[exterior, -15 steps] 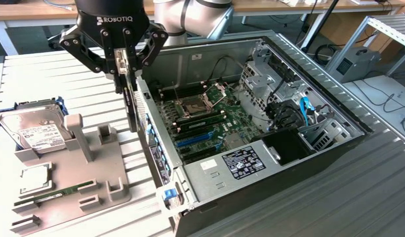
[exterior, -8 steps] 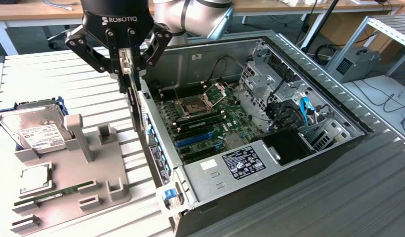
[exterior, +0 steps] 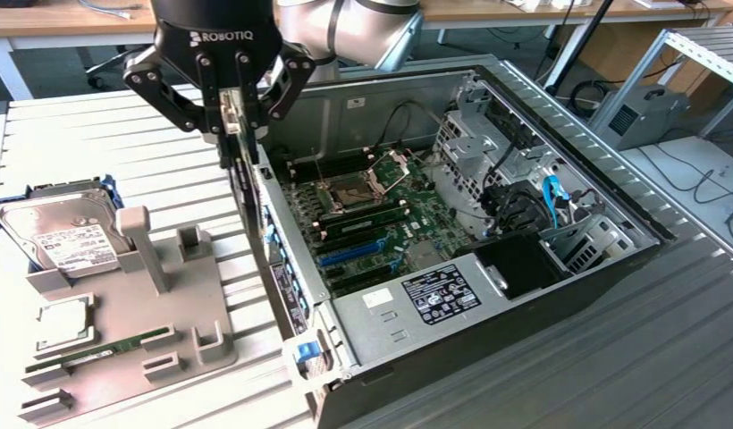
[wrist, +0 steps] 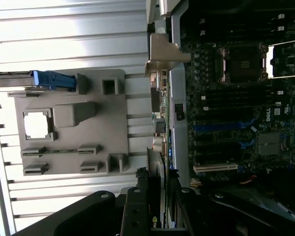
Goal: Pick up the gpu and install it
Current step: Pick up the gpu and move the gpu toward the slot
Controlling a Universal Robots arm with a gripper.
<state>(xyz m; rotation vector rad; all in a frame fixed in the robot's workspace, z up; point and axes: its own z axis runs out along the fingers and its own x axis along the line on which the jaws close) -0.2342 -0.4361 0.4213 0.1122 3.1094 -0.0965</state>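
Observation:
My gripper (exterior: 231, 112) is shut on the gpu (exterior: 231, 134), a thin card seen edge-on and held upright between the black fingers (exterior: 190, 112). It hangs just above the rear wall of the open computer case (exterior: 581, 170), at the case's side toward the exterior view's left. In the wrist view the gpu (wrist: 160, 123) runs away from the gripper (wrist: 160, 199), its silver end bracket (wrist: 162, 56) at the far end, over the edge between case and table. The motherboard (exterior: 379, 223) lies exposed inside, with blue slots (exterior: 349, 253).
A grey parts holder (exterior: 164, 304) lies on the slatted table at the exterior view's left. On or beside it are a hard drive (exterior: 63, 232), a square chip (exterior: 56, 322) and a RAM stick (exterior: 98, 353). Cables and drive cages (exterior: 545, 206) fill the case's far side.

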